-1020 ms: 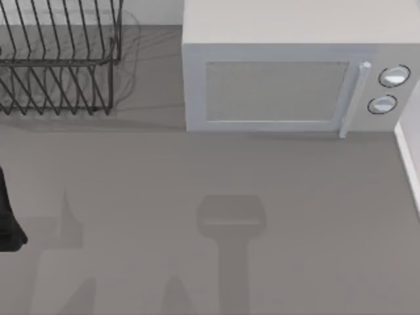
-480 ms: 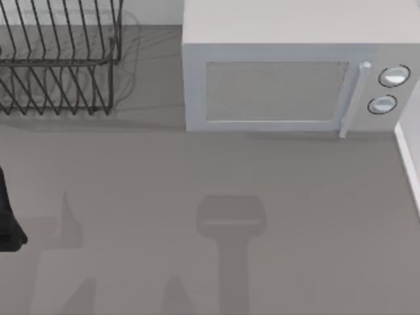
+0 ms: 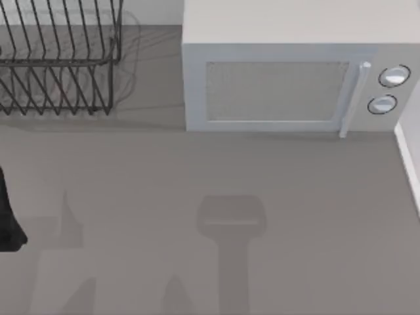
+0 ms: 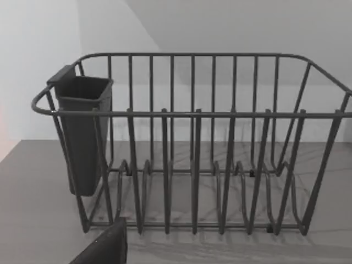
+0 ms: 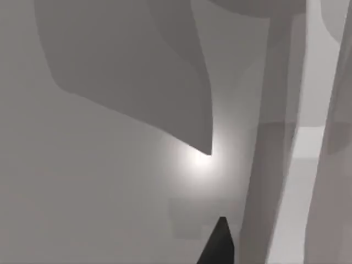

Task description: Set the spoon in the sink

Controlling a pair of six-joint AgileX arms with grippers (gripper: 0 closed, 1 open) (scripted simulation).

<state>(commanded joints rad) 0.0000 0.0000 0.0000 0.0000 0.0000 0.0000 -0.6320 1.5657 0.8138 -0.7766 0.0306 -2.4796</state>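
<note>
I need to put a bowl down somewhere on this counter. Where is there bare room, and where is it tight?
The grey countertop is bare in front of the white microwave and the dark wire dish rack. It is tight along the back, in the narrow gap between them. A dark arm part sits at the left edge.

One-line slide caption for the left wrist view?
Empty wire dish rack with a dark utensil cup hung on one end, standing on the grey counter.

dish rack (image 3: 59, 62) back left on the counter (image 3: 197, 177), microwave (image 3: 289, 72) right beside it, cutlery cup (image 4: 82, 132) inside the rack
</note>
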